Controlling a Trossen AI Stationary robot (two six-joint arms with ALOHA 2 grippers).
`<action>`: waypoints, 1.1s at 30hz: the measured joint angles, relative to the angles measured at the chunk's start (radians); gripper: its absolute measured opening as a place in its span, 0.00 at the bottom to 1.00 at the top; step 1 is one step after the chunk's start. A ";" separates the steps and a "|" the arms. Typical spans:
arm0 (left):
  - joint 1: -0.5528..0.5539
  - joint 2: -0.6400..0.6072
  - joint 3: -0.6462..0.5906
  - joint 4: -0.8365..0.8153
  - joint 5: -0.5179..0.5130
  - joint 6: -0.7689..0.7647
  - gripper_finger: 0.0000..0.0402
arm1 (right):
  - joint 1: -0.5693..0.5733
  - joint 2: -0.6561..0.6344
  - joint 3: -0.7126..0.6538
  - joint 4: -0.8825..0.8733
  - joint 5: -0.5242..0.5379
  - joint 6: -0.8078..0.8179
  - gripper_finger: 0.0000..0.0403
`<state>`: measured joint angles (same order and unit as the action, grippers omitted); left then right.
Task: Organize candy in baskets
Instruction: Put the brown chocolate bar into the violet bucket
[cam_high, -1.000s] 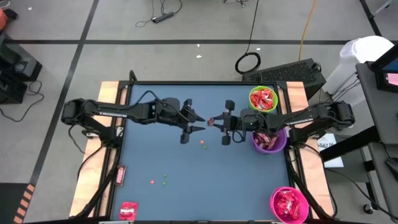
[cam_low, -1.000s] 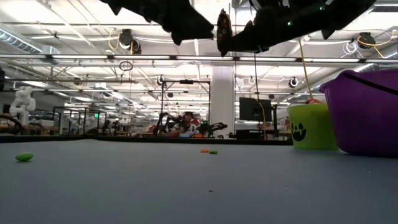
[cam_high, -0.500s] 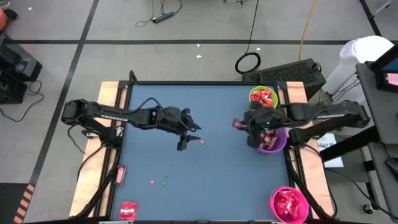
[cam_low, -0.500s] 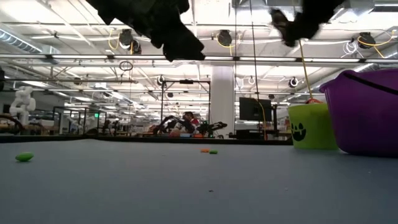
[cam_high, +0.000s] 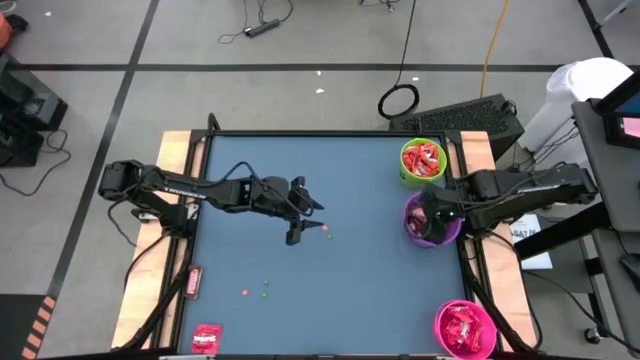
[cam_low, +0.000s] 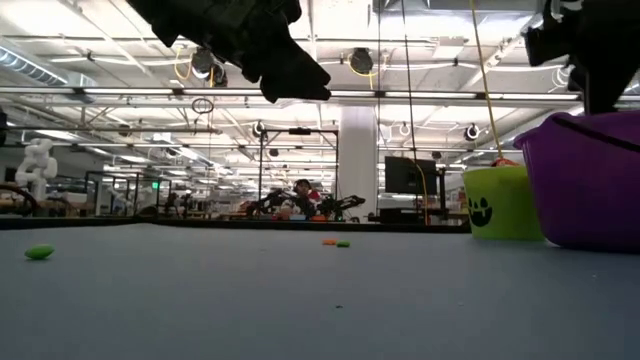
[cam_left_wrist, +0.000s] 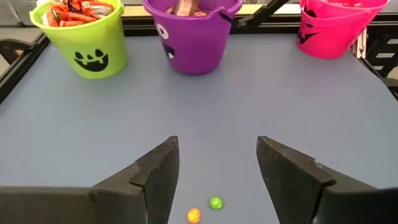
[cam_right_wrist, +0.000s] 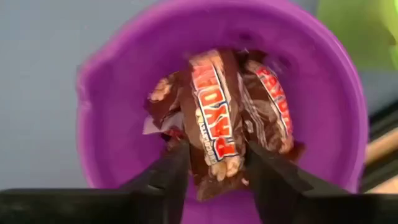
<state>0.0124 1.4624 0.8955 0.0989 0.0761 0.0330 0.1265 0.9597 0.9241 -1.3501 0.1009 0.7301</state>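
The step in hand looked like a drop into the purple basket (cam_high: 432, 222): the right gripper (cam_right_wrist: 214, 171) hung directly over its mouth, fingers parted around a maroon wrapped candy (cam_right_wrist: 211, 112) that lay between their tips; whether it was gripped or already let go could not be told. The next move likely called for a clean release and a lift clear of the rim. The left gripper (cam_left_wrist: 217, 165) hovered above the table (cam_high: 350, 290) near its middle, fingers spread and holding nothing, over 2 loose dots. The purple basket held several dark wrapped pieces; the green basket (cam_high: 423, 160), just beyond it at the far right, held red ones, and the pink basket (cam_high: 465, 328) at the near right corner held pinkish-red ones. 2 red candies (cam_high: 206, 337) lay at the near left edge, well apart from all 3 baskets.
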 joint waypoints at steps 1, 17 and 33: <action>0.000 0.000 0.000 -0.001 -0.001 0.000 0.55 | 0.000 0.001 0.000 -0.012 0.001 0.004 0.38; 0.000 0.000 0.000 0.005 -0.009 -0.020 0.55 | 0.000 0.001 0.057 0.355 0.036 -0.348 0.63; -0.284 -0.024 0.027 -0.574 -0.109 -0.507 0.55 | -0.002 0.091 -0.068 0.882 0.035 -0.768 0.63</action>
<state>-0.2714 1.4387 0.9225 -0.4747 -0.0334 -0.4738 0.1249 1.0511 0.8558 -0.4682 0.1361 -0.0376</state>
